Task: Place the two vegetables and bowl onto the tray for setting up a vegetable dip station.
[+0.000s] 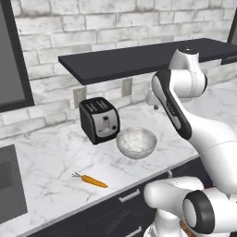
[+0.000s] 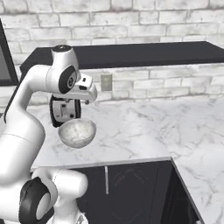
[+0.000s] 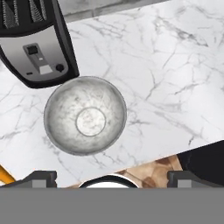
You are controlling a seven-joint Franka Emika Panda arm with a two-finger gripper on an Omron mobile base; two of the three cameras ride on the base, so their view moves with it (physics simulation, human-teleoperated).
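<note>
Just beside the toaster (image 3: pixel 35 41), bowl (image 3: pixel 85 116) upright, nothing inside.

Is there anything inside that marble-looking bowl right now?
No, the bowl on the counter shows a bare inside, and the carrot lies apart on the counter.
</note>
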